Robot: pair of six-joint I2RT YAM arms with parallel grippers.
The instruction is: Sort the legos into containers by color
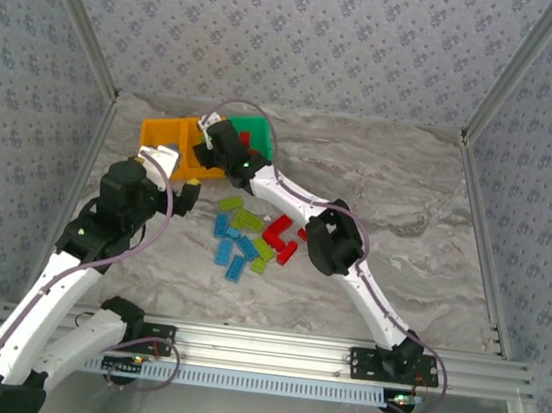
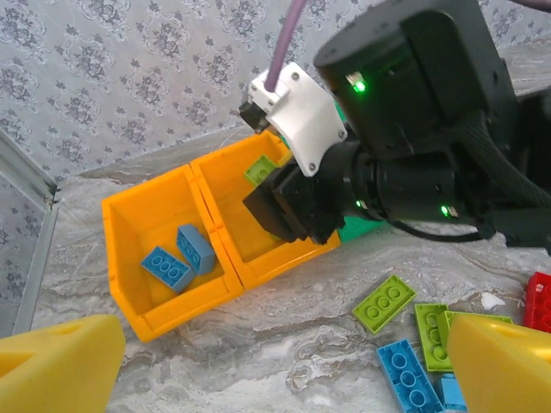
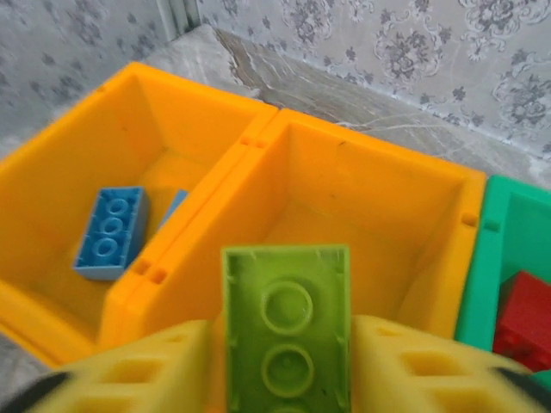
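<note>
Three joined bins stand at the back left: a left orange bin [image 3: 82, 151] holding blue bricks [image 3: 108, 232], a middle orange bin [image 3: 379, 194], and a green bin [image 3: 480, 284] holding a red brick [image 3: 527, 320]. My right gripper [image 3: 287, 370] is letting go of a lime green brick [image 3: 287, 310] and hovers over the middle orange bin [image 2: 258, 249]. No brick lies inside that bin. Loose blue, lime and red legos [image 1: 252, 234] are scattered on the table in front of the bins. My left gripper [image 2: 284, 370] hangs open near the bins, holding nothing.
The right arm [image 1: 338, 236] stretches diagonally over the loose pile from its base at the near right. Grey patterned walls and metal frame posts [image 1: 85, 42] enclose the marble table [image 1: 397, 201]. The bins sit close to the left wall.
</note>
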